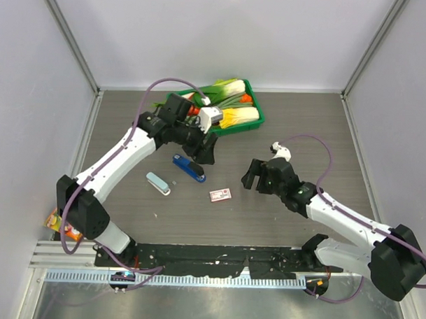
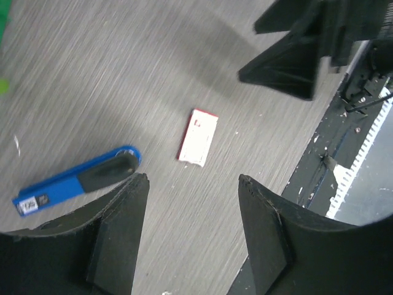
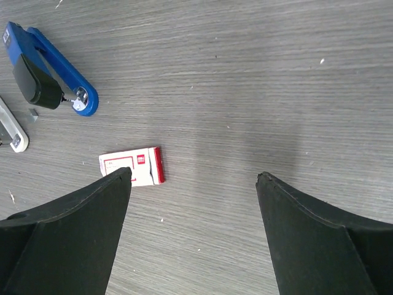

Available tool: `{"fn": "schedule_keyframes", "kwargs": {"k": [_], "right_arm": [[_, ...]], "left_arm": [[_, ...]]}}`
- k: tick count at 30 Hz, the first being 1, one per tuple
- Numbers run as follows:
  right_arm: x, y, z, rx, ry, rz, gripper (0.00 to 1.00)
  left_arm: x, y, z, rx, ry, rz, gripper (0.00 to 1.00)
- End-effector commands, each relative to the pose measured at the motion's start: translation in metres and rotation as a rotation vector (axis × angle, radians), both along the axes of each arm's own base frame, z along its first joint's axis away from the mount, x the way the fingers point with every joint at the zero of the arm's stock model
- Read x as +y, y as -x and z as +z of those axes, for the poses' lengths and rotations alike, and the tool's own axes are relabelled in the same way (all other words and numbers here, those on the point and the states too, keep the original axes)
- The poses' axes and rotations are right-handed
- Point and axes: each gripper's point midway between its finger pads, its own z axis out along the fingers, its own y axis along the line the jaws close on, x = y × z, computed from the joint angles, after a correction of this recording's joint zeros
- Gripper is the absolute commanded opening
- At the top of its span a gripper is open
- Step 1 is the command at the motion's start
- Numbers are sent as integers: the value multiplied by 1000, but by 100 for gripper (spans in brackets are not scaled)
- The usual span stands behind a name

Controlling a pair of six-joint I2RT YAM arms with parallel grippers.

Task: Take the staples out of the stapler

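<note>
The dark blue stapler [image 1: 189, 168] lies flat on the grey table, left of centre. It also shows in the left wrist view [image 2: 73, 179] and the right wrist view [image 3: 52, 67]. A tiny grey strip, the staples [image 3: 33, 112], lies on the table beside the stapler's black end, and shows as a speck in the top view [image 1: 174, 182]. My left gripper [image 1: 203, 152] hovers just behind the stapler, open and empty [image 2: 193, 181]. My right gripper [image 1: 251, 176] is open and empty to the right of the stapler, above bare table [image 3: 193, 178].
A pale blue-and-white oblong object [image 1: 157, 183] lies left of the stapler. A red-and-white carton [image 1: 220, 195] lies between the grippers, also in the wrist views [image 2: 198, 136] [image 3: 132, 167]. A green tray [image 1: 259, 113] of vegetables stands at the back. Grey walls enclose the table.
</note>
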Motion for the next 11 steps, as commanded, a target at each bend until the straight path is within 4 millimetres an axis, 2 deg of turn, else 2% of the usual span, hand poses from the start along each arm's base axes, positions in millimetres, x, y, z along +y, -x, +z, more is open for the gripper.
{"fn": "schedule_keyframes", "kwargs": {"k": [1, 5, 11], "right_arm": [[1, -13, 23, -61, 36, 15, 88], [5, -15, 40, -100, 10, 24, 89], [7, -18, 51, -109, 3, 24, 89]], "left_arm": [[32, 3, -3, 105, 28, 90, 65], [51, 3, -1, 81, 24, 126, 66], [64, 3, 2, 72, 36, 166, 66]]}}
